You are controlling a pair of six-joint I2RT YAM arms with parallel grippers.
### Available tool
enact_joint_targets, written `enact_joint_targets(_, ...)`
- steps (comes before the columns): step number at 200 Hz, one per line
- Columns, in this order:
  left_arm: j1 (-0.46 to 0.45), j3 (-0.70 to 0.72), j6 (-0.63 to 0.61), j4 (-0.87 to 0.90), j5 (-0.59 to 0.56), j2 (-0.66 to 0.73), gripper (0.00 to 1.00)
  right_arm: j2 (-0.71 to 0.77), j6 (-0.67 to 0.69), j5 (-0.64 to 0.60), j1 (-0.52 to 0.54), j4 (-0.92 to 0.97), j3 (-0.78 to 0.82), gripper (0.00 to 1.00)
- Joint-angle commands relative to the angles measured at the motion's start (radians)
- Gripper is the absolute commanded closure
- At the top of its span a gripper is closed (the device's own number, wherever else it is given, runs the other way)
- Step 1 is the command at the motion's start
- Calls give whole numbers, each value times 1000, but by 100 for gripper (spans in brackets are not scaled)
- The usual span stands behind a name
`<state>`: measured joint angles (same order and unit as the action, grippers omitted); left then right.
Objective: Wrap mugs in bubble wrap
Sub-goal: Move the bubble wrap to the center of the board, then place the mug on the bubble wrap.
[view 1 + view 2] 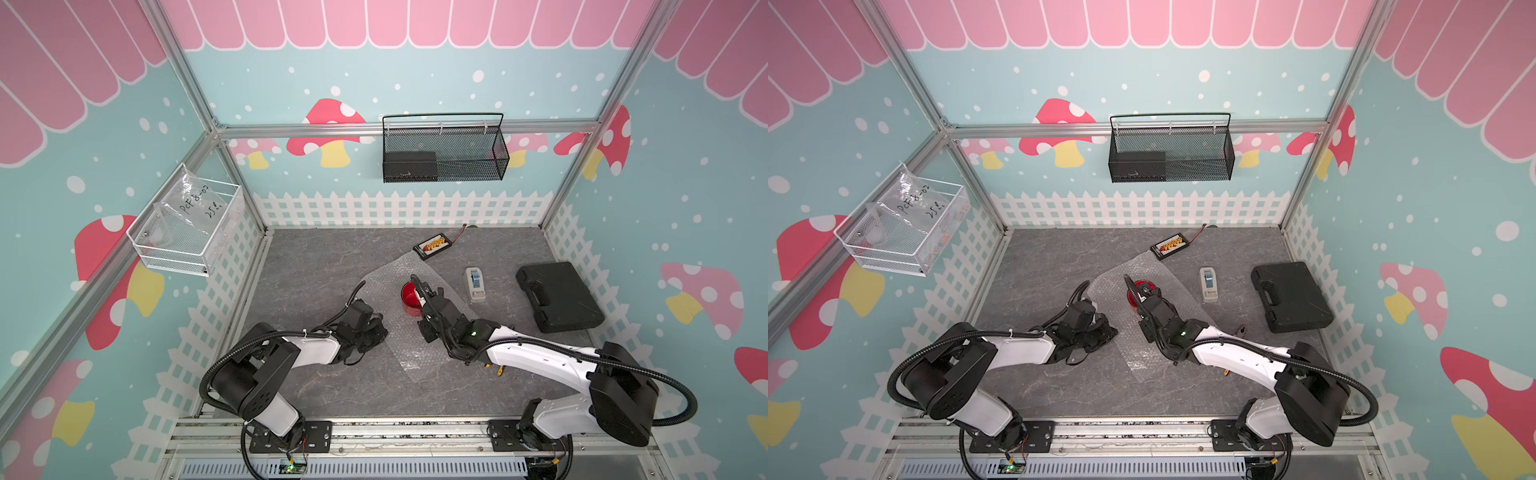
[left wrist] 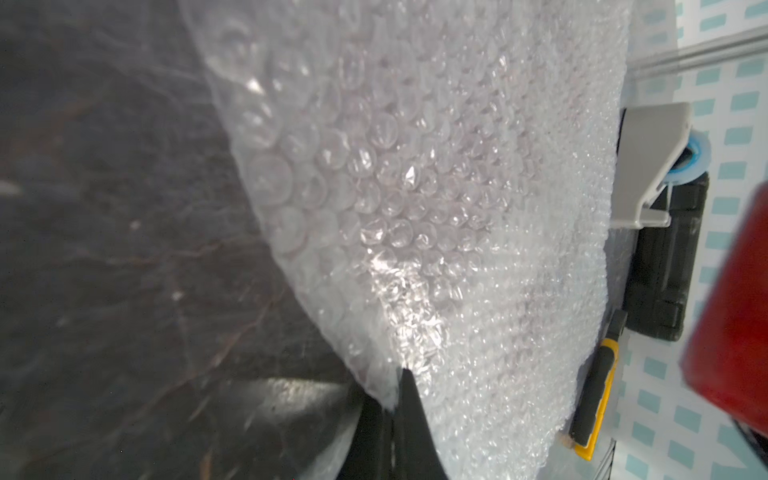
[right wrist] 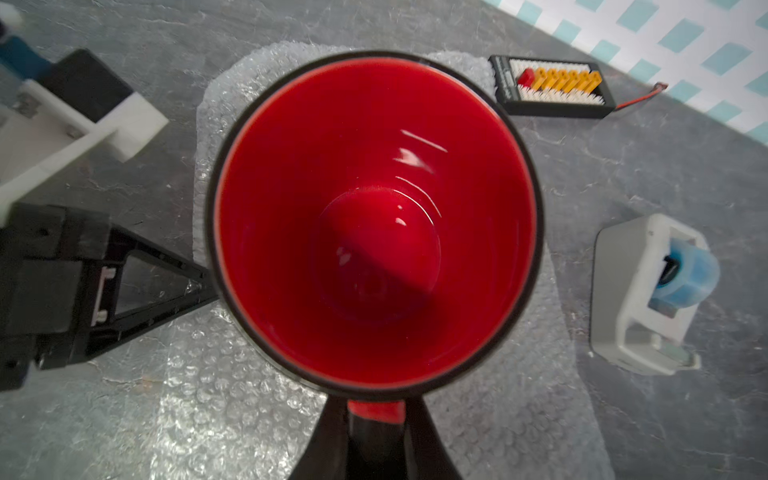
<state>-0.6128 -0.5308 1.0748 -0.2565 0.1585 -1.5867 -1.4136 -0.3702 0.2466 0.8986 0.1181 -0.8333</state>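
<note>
On the bubble wrap (image 1: 384,286) sits the mug (image 1: 411,296), handle apparently pinched by the right end effector (image 3: 376,415); the left end effector (image 2: 392,395) pinches the wrap edge.

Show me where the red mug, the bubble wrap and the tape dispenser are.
red mug (image 3: 374,224): right wrist view, inner bottom.
bubble wrap (image 2: 415,187): left wrist view, sheet's middle.
tape dispenser (image 1: 474,285): a top view, its grey body.

Dark handwriting stands on the clear plastic bag (image 1: 192,202) in the white wire basket (image 1: 174,253); in both top views it reads about "PCF8-02", with "25" and an unclear letter or two beneath. Pale print on the black box (image 1: 409,166) in the black mesh basket (image 1: 469,162) and on the black connector board (image 3: 505,79) is too small to read
</note>
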Motion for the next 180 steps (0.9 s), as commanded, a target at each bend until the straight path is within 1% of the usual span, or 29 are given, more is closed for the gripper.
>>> enact_joint_targets(1, -44, 48, 169, -42, -137, -28, 100, -22, -86, -47, 5, -122, -34, 95)
enact_joint_targets(15, -73, 68, 225, -107, -173, -39, 100, -44, -95, -66, 6, -122, -39, 95)
enact_joint_targets(28, -85, 69, 249, -130, -187, -54, 100, -63, -90, -72, 6, -130, -39, 95)
enact_joint_targets(46, -90, 71, 256, -143, -192, -59, 100, -97, -79, -89, 6, -129, -47, 95)
enact_joint_targets(75, -96, 91, 257, -119, -210, -30, 100, -137, -74, -134, 2, -129, -52, 95)
enact_joint_targets(88, -102, 105, 264, -120, -224, -17, 100, -147, -93, -152, -3, -126, -59, 95)
enact_joint_targets(120, -110, 112, 274, -138, -227, -21, 100, -206, -166, -111, -8, -136, -80, 94)
enact_joint_targets(145, -110, 115, 272, -133, -232, -13, 100, -228, -241, -184, -7, -133, -54, 91)
enact_joint_targets(161, -110, 119, 270, -128, -236, -6, 100, -229, -252, -232, -7, -130, -47, 91)
enact_joint_targets(169, -110, 121, 269, -126, -237, -3, 100, -223, -260, -239, -8, -130, -43, 91)
enact_joint_targets(180, -110, 122, 268, -127, -238, 1, 100, -214, -263, -218, -7, -142, -39, 89)
